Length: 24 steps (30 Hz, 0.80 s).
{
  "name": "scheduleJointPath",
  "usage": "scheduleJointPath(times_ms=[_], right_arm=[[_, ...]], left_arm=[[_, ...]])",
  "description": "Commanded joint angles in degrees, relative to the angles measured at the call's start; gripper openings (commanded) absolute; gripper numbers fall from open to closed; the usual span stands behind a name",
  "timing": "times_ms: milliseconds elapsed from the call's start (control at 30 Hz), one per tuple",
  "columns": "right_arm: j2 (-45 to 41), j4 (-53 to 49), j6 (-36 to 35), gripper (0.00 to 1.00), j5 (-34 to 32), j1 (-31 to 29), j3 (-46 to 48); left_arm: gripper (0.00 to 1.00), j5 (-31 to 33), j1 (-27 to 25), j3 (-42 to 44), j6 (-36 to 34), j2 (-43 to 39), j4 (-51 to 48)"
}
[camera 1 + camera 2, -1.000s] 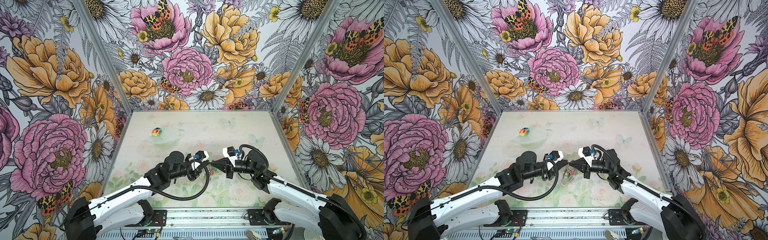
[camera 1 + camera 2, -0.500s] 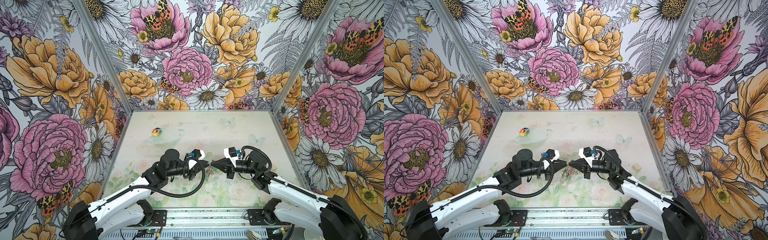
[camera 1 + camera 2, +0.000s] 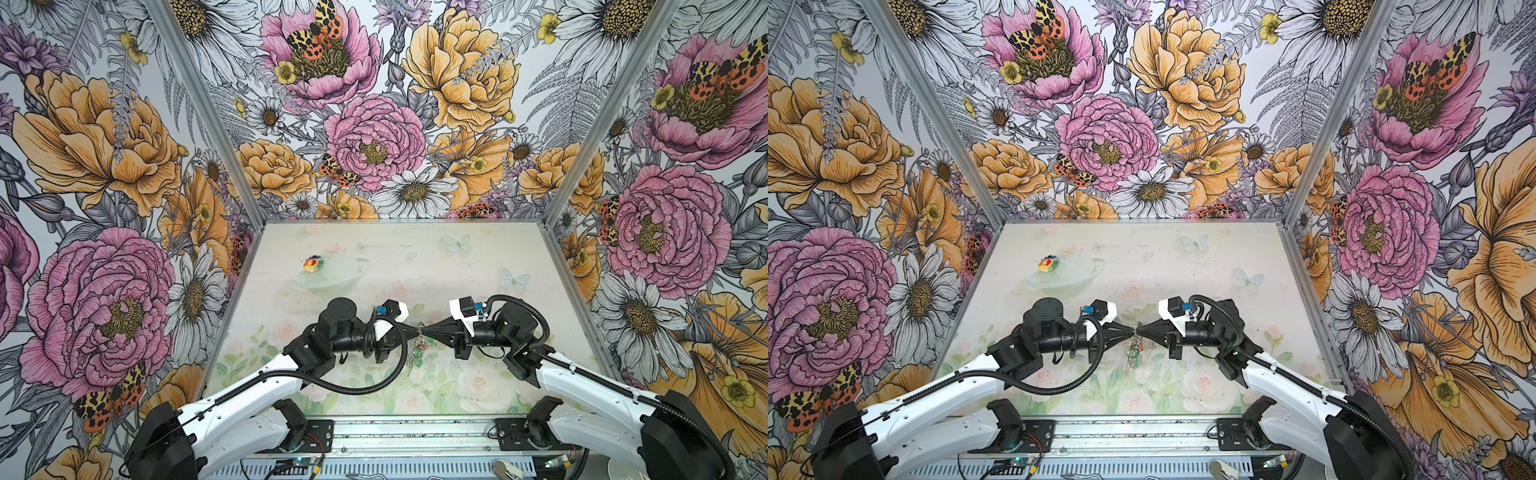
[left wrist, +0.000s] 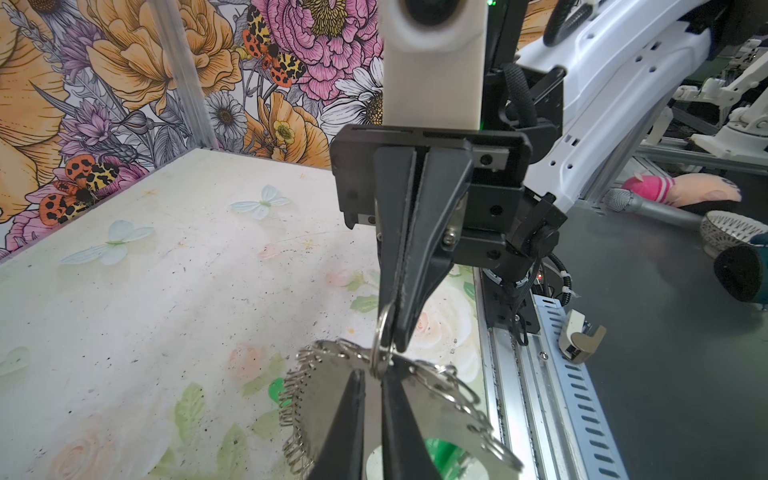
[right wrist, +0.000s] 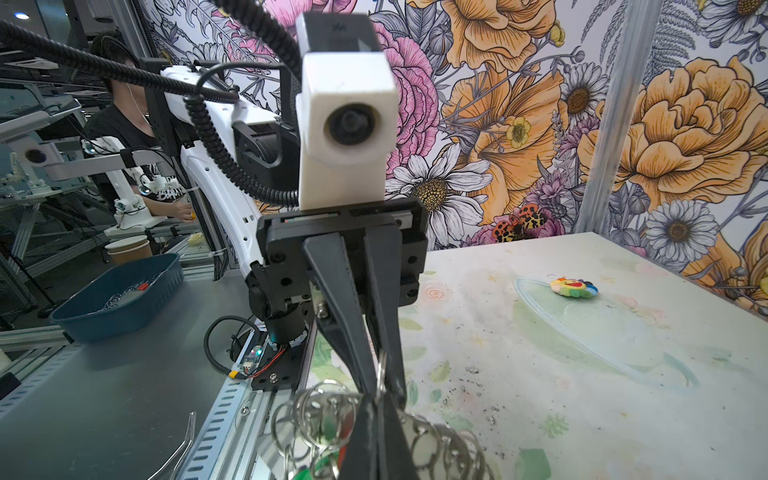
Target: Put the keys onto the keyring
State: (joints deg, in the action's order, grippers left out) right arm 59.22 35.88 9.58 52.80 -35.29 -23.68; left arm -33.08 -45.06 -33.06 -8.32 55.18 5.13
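Above the near middle of the pale flower-printed counter (image 3: pixel 457 257), the left black pincer (image 3: pixel 415 331) and right black pincer (image 3: pixel 427 331) meet tip to tip in the air: the left is nearly closed on the grey oval metal keyring (image 4: pixel 320 372) fringed with wire loops (image 4: pixel 291 415), the right clamped tight on one loop; two green-headed silver keys (image 3: pixel 1133 356) dangle just beneath

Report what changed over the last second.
The left gripper turned a little, and its tips meet the right gripper's. Its jaws now pinch a wire loop of the keyring. Unchanged: the right gripper stays shut on the keyring, the keys hang beneath it, and the multicoloured toy lies at the back of the table.
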Motion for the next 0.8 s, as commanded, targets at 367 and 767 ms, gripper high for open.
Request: scheduleJointPath(times_ms=[367,767], right_arm=[[0.5,3.3,0.3,0.0,2.0,-0.4,0.3],[1.4,5.3,1.3,0.0,2.2,-0.7,0.1]], left_arm=[[0.15,-3.0,1.4,2.0,2.2,-2.4,5.1],[0.06,-5.0,1.4,1.7,2.5,-0.8,5.6]])
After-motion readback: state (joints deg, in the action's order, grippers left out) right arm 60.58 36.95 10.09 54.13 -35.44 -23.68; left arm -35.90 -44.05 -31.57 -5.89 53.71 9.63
